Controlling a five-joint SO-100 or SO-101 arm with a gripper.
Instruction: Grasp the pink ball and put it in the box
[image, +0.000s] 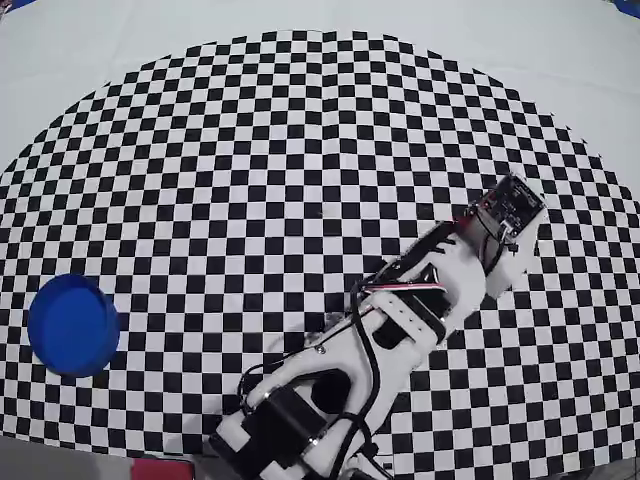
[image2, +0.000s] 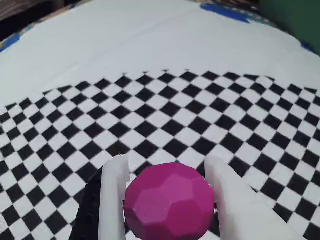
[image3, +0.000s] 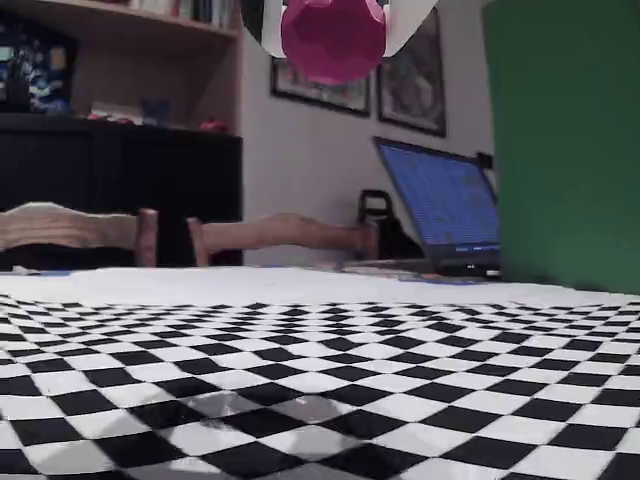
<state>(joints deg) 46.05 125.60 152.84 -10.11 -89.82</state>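
One matte, faceted pink ball (image2: 170, 202) sits pinched between the gripper's (image2: 167, 192) two white fingers (image2: 112, 200), lifted above the checkered bench (image2: 150, 120). Far off lies the round, shallow blue box (image: 72, 325).

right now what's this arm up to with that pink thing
The arm's gripper has the pink ball pinched between its two white fingers and is holding it in the air; the fixed view shows the ball high above the checkered mat. The blue round box sits empty near the left edge of the mat in the overhead view, well away from the gripper, which is over on the right side. So the ball is picked up but not yet delivered.
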